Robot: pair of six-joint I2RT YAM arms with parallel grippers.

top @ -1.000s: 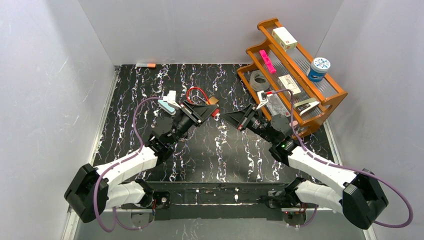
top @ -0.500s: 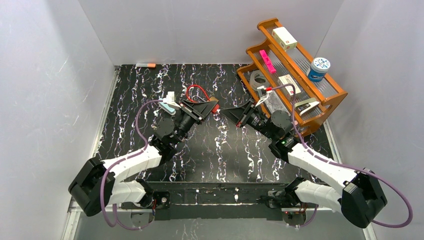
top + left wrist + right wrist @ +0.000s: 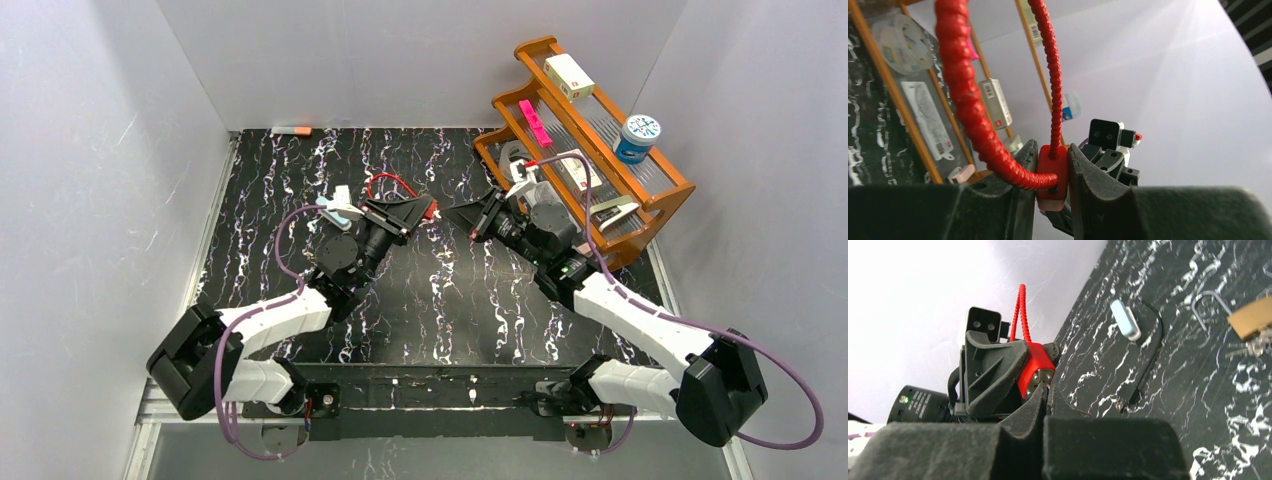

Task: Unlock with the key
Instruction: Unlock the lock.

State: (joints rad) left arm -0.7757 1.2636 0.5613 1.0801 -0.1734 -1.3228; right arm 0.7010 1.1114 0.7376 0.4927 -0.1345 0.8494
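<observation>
- The red cable lock [image 3: 1034,369] is pinched by the left hand [image 3: 418,210], raised above the surface.
- Its metal keyway face [image 3: 1043,378] is turned toward the right hand [image 3: 1046,392], just beside the fingertips.
- The right hand is pressed together; any key within cannot be made out.

Red cable lock [image 3: 1052,172]; black, white-veined tabletop [image 3: 470,310]; orange-brown rack [image 3: 535,50]; brass-coloured padlock [image 3: 1249,320].

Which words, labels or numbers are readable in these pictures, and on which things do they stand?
No text can be read as it stands.
White box: barcode and red mark, print too blurred.
Top box on the shelf: print too small.
Jar lid: only a pattern, no legible words.
</observation>
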